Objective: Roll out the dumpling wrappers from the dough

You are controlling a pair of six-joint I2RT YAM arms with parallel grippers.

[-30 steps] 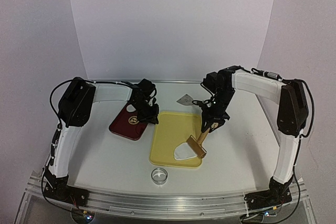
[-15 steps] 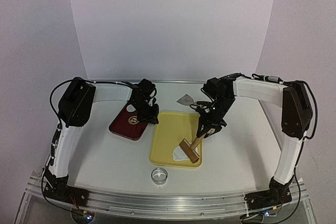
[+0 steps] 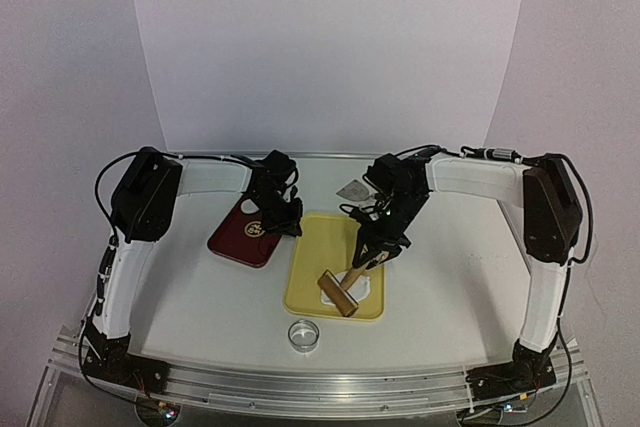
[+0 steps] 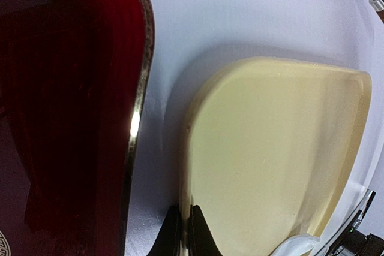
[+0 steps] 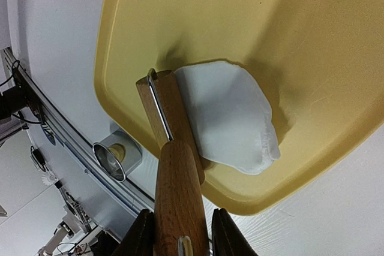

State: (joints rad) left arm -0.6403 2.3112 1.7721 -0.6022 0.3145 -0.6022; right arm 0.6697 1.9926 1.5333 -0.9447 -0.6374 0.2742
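— Where's the dough [image 5: 228, 118]?
— It's a soft white sheet, flat on the glossy yellow tray [image 5: 288, 28], just ahead of my right claw [image 5: 180, 232]. That claw grips the wooden roller [image 5: 171, 118], whose head sits at the sheet's edge.
— And the left claw [image 4: 183, 235]?
— Pinched on the tray's rim; only its wrist view shows that.

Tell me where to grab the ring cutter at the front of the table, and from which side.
Grip the ring cutter by its thin wall, coming straight down, probably one finger inside and one outside. It sits flat, open mouth up, apart from the yellow tray, so its rim is free all round.
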